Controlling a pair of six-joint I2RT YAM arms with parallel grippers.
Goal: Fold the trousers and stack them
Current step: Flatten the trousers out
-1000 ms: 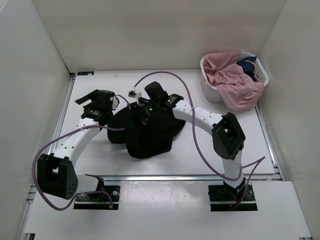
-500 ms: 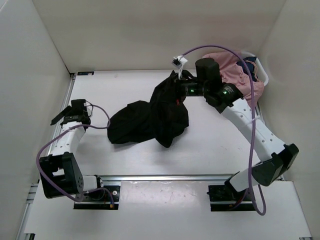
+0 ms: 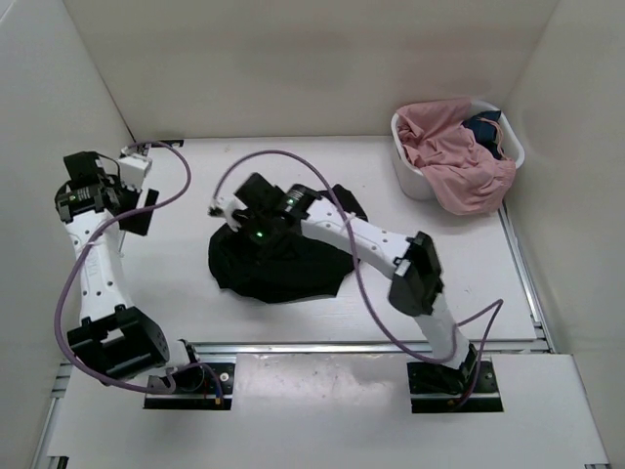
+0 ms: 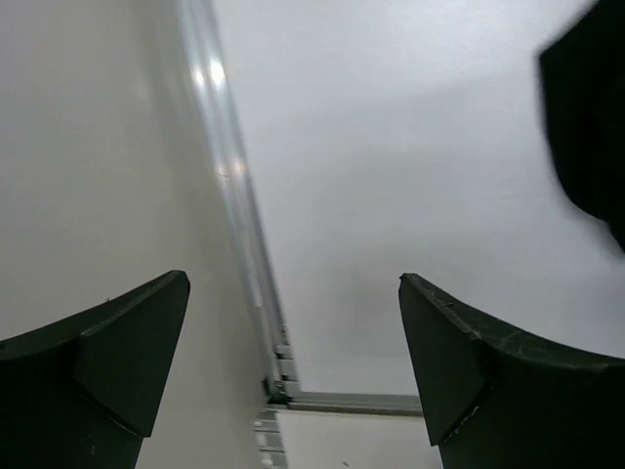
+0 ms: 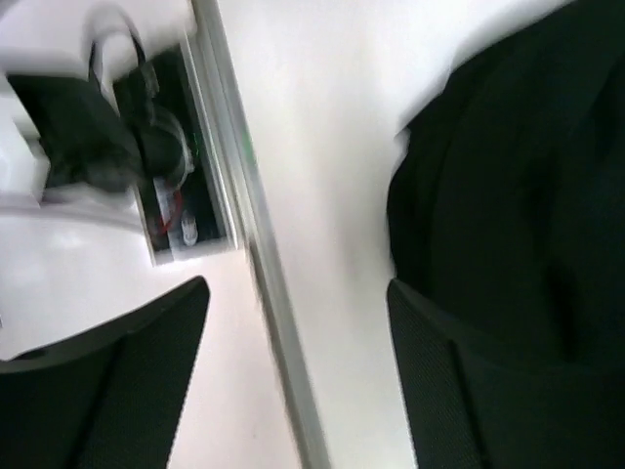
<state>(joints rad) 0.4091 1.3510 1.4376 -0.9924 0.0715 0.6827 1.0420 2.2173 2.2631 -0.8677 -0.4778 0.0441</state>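
Observation:
The black trousers (image 3: pixel 288 262) lie in a rumpled heap in the middle of the table. My right gripper (image 3: pixel 234 217) hovers over the heap's left end, reaching across from the right. In the right wrist view it (image 5: pixel 298 322) is open with nothing between the fingers, and the trousers (image 5: pixel 518 195) fill the right side, blurred. My left gripper (image 3: pixel 122 205) is raised at the far left, away from the cloth. Seen from the left wrist it (image 4: pixel 293 332) stands wide open over bare table, with only an edge of the trousers (image 4: pixel 591 117) at the upper right.
A white basket (image 3: pixel 415 176) at the back right holds a pink garment (image 3: pixel 459 161) that spills over its rim, and a dark blue garment (image 3: pixel 485 127). White walls close in the table. Metal rails (image 4: pixel 239 225) run along the left and near edges.
My right arm swung from near the basket back to the trousers' left end and opened, letting the cloth drop into a flatter heap. My left arm rose and moved toward the back left.

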